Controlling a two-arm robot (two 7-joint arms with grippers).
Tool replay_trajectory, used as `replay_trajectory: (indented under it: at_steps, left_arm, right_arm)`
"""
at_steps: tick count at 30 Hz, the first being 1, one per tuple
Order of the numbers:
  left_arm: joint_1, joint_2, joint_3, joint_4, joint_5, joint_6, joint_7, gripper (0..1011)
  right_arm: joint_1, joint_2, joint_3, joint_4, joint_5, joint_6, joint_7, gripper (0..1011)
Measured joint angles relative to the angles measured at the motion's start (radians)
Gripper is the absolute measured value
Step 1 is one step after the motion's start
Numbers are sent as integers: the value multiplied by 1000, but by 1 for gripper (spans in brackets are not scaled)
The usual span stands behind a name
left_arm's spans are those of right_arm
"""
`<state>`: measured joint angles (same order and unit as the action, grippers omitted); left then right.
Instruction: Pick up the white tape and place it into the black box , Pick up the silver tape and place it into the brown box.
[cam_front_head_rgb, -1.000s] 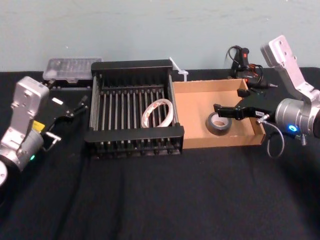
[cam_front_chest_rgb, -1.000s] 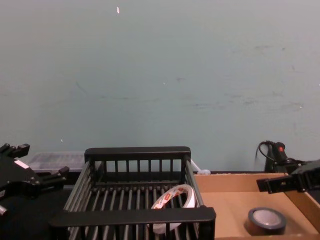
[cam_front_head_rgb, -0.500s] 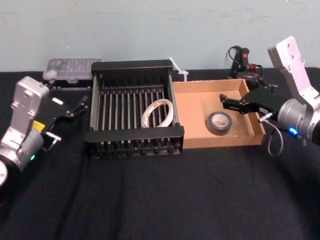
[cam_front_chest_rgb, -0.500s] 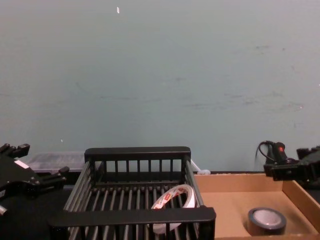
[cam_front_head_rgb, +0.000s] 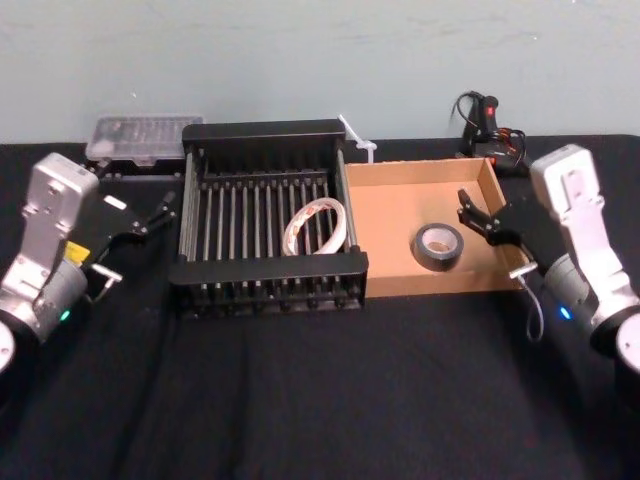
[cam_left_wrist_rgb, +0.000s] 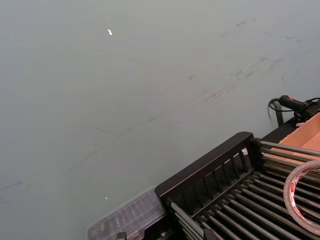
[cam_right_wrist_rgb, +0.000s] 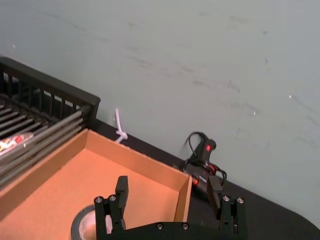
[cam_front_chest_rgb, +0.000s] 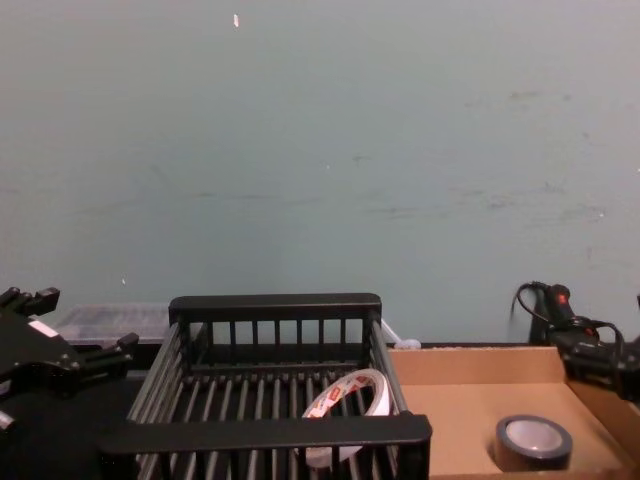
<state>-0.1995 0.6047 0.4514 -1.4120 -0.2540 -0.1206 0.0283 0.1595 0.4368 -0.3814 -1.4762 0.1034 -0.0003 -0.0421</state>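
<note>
Black box: A slatted plastic crate (cam_front_head_rgb: 268, 268) with thick flat rims and bar sides sits left of centre in the head view, on a black cloth-covered table (cam_front_head_rgb: 320, 400).
White tape: A thin white ring (cam_front_head_rgb: 318, 227) with red-orange print rests tilted on the crate's floor bars, in its right half.
Brown box: A shallow tan cardboard tray (cam_front_head_rgb: 395, 210) with low walls and a matte floor stands right of centre, pressed against the crate's right side.
Silver tape: A chunky dark grey roll (cam_front_head_rgb: 437, 246) with a pale core lies flat on the tray floor, toward the tray's right end and near its front wall.
Right gripper: The black claw (cam_front_head_rgb: 492, 235) hangs at the tray's right wall, centre-right of the head view, with its two fingers spread wide. It grips nothing and stands near the grey roll without touching it. The right wrist view shows both fingers apart, above the tray's far corner.
Left gripper: The claw (cam_front_head_rgb: 140, 235) is at the left edge of the head view, beside the crate's left side, fingers apart and empty.
Backdrop: A clear plastic case (cam_front_head_rgb: 140, 135) sits at upper left. A black corded tool (cam_front_head_rgb: 485, 120) lies behind the tray at upper right, below a scuffed teal wall.
</note>
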Motion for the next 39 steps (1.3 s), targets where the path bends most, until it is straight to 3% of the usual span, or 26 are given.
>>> replay_trajectory:
  at_steps: [8, 39]
  left_arm:
    - [0, 0, 0, 0, 0, 0, 0, 1001]
    - [0, 0, 0, 0, 0, 0, 0, 1001]
  right_arm:
    - [-16, -24, 19, 12, -16, -4, -17, 1002]
    - [-13, -19, 12, 13, -15, -2, -14, 1002]
